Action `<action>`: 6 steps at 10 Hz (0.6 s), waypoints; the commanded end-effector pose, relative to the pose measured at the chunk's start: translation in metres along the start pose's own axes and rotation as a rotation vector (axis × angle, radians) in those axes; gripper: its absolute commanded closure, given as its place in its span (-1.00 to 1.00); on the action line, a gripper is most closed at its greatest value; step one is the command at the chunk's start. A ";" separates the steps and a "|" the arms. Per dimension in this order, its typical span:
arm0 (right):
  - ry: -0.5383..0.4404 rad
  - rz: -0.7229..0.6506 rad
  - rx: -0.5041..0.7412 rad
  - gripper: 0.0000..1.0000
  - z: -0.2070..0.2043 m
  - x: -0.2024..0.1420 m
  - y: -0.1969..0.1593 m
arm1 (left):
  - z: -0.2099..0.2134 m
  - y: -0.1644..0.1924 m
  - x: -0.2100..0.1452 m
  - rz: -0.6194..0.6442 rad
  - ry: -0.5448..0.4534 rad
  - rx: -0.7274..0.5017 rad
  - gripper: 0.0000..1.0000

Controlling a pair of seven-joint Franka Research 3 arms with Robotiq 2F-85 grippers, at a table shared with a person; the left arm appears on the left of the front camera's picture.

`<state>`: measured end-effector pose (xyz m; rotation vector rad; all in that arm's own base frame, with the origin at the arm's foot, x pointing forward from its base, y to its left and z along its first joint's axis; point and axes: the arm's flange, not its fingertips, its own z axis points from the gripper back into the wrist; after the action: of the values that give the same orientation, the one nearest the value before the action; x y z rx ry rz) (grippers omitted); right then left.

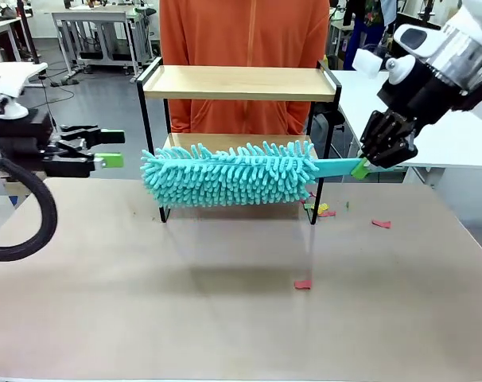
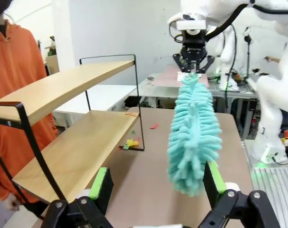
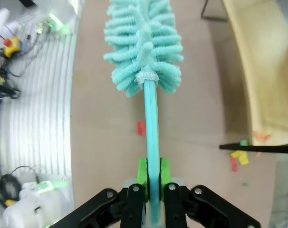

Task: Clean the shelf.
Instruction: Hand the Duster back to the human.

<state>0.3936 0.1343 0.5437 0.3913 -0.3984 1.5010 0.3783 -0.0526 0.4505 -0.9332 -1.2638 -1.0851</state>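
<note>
Risk: I may knock the shelf (image 1: pixel 239 82) with the duster (image 1: pixel 229 173) | right gripper (image 1: pixel 360 168) clamps its handle | left gripper (image 1: pixel 106 149), left of frame, apart, empty.

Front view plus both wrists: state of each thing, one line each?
shelf: upright, both boards bare apart from scraps at one end of the lower board.
duster: held level in front of the lower board, off the table.
right gripper: shut on the duster handle.
left gripper: open, holding nothing.
paper scraps: scattered on the table.
</note>
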 end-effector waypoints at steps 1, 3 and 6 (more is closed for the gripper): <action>-0.088 0.033 -0.002 0.74 -0.004 -0.015 -0.006 | -0.010 -0.068 -0.027 -0.020 0.004 0.047 -1.00; -0.108 0.044 -0.043 0.74 -0.004 -0.022 -0.012 | -0.017 -0.075 -0.031 -0.004 0.003 -0.020 -1.00; -0.038 0.012 0.005 0.74 -0.003 -0.011 -0.005 | -0.019 -0.084 -0.030 0.018 0.009 -0.110 -1.00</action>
<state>0.3989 0.1250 0.5350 0.4201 -0.4318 1.5142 0.3767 -0.0929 0.4374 -0.9918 -1.2115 -1.1344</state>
